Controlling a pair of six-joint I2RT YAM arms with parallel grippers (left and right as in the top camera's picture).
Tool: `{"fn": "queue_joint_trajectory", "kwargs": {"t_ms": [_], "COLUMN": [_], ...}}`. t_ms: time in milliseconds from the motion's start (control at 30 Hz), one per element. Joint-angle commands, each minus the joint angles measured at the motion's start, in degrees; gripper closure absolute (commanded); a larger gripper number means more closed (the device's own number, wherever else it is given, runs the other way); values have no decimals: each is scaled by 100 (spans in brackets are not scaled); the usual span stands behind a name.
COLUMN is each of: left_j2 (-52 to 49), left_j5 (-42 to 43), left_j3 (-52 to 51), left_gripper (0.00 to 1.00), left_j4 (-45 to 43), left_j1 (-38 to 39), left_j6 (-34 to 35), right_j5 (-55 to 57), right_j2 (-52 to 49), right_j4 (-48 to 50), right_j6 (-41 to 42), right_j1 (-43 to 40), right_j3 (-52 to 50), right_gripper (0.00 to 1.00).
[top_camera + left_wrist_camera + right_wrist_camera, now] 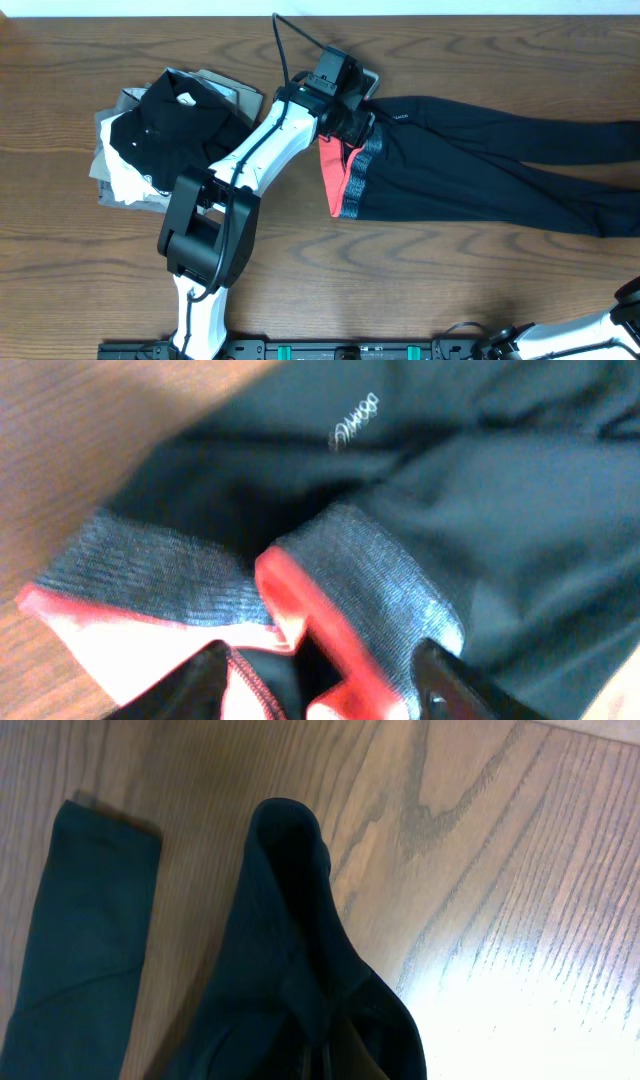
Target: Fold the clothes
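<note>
The clothes, long black leggings, lie flat with the legs running to the right edge. Their grey and coral-red waistband points left and is partly folded over. My left gripper is above the waistband's far corner. In the left wrist view it is open, its fingers either side of a raised fold of waistband. In the right wrist view one black leg end rises into my shut right gripper, and the other leg end lies flat on the wood.
A pile of other garments, a black shirt on top of white and grey ones, sits at the left beside my left arm. Part of my right arm shows at the bottom right corner. Bare wooden table lies in front of the leggings.
</note>
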State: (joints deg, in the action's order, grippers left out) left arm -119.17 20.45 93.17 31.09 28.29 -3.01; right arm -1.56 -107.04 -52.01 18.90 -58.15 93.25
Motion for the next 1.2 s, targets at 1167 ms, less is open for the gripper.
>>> {"fn": "queue_joint_trajectory", "kwargs": {"t_ms": [1167], "left_j2": [-275], "left_j5": [-702], "left_j3": [-402], "left_gripper": [44], "left_j4": [284], "left_j1": [424], "left_j6": [-492], "right_j5": [-214], "right_j2": [26], "right_j4": [-7], "right_j6": [81], "right_j1": [48], "right_j3": [39], "right_gripper": [99]}}
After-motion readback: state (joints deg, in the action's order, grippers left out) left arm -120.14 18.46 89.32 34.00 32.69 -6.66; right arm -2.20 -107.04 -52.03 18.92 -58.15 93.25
